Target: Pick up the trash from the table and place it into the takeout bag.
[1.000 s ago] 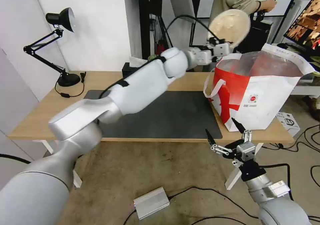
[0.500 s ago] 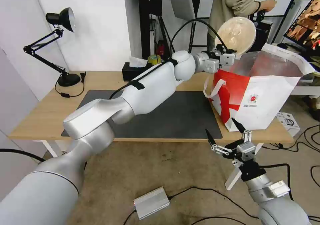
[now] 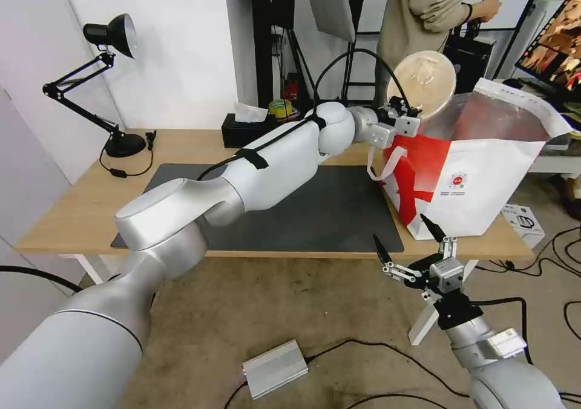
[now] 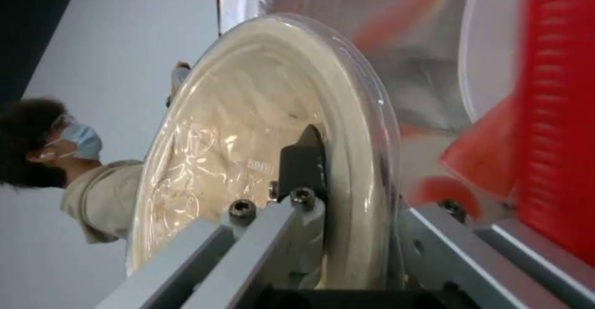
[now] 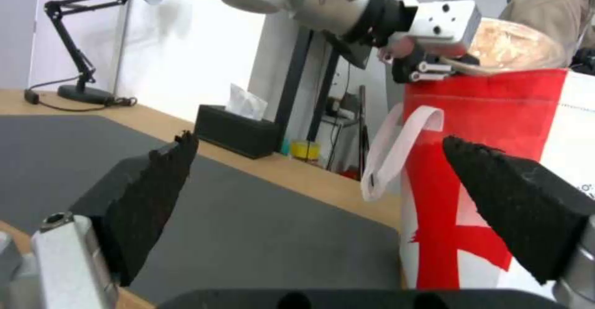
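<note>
Holding the beige lidded bowl (image 3: 422, 84) tight by its rim, our left gripper (image 3: 404, 114) was up at the near edge of the takeout bag's (image 3: 478, 173) open mouth. The bowl was tipped up on its edge, with its lid facing us, partly over the silvery inside of the bag. We had our left jaws closed on the bowl's rim, one black finger (image 4: 302, 162) pressed flat on the clear lid. The bowl was not in the bag yet, so we judged this step was almost done but not quite. Our right gripper (image 3: 413, 245) waited just in front of the table (image 3: 66, 215), higher than its top, near the bag's bottom corner. Its jaws were wide open and held nothing. On the dark mat (image 3: 339, 215) we saw no more trash. A black tissue box (image 3: 241, 129) sat at the back of the table, but that was not trash. We could not see to the bottom of the bag, so we could not tell if the white bowl and the red cup were already inside. We guessed this bowl was the last thing to drop in.
</note>
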`<state>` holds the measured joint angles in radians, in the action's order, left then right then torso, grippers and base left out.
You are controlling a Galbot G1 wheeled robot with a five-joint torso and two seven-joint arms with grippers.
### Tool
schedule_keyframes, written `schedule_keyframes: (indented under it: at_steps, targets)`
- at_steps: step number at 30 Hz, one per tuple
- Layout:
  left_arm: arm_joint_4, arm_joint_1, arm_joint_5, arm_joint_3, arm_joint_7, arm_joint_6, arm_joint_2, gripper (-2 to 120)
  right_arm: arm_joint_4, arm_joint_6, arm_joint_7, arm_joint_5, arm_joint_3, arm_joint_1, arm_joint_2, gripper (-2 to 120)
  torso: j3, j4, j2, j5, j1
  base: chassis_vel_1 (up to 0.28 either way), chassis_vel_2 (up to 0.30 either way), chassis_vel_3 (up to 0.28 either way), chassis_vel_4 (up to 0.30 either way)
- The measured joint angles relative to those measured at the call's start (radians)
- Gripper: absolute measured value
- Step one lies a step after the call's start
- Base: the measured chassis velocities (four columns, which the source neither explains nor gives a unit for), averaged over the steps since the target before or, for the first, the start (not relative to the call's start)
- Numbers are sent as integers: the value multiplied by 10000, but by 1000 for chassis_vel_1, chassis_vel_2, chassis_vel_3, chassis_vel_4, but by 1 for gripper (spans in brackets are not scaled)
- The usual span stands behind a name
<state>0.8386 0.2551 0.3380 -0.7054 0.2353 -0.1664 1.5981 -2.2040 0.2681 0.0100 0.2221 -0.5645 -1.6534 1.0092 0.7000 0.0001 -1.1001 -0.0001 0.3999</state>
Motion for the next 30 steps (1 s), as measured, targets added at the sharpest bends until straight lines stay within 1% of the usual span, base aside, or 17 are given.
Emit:
schedule_keyframes:
  at_steps: [13, 19, 23, 25, 27, 28, 30]
  targets:
    - [65, 37, 179, -383, 361, 72, 0, 1, 0, 0, 0, 0, 0, 0, 0, 100, 0, -1, 1, 0, 0, 0, 0, 0, 0]
    - [99, 42, 273, -452, 406, 73, 0, 1, 0, 0, 0, 0, 0, 0, 0, 100, 0, 0, 1, 0, 0, 0, 0, 0, 0]
    - [125, 41, 605, -466, 511, -12, 0, 1, 0, 0, 0, 0, 0, 0, 0, 100, 0, -1, 0, 0, 0, 0, 0, 0, 0]
    - [128, 41, 668, -466, 563, -33, 0, 7, 0, 0, 0, 0, 0, 0, 0, 100, 0, -1, 0, 0, 0, 0, 0, 0, 0]
    - [144, 38, 672, -465, 570, -34, 0, 15, 0, 0, 0, 0, 0, 0, 0, 100, 0, -1, 1, 0, 0, 0, 0, 0, 0]
    - [144, 38, 672, -465, 570, -34, 0, 15, 0, 0, 0, 0, 0, 0, 0, 100, 0, -1, 1, 0, 0, 0, 0, 0, 0]
    - [174, 38, 674, -465, 570, -32, 0, 25, 0, 0, 0, 0, 0, 0, 0, 100, 0, -1, 0, 0, 1, 0, 0, 0, 0]
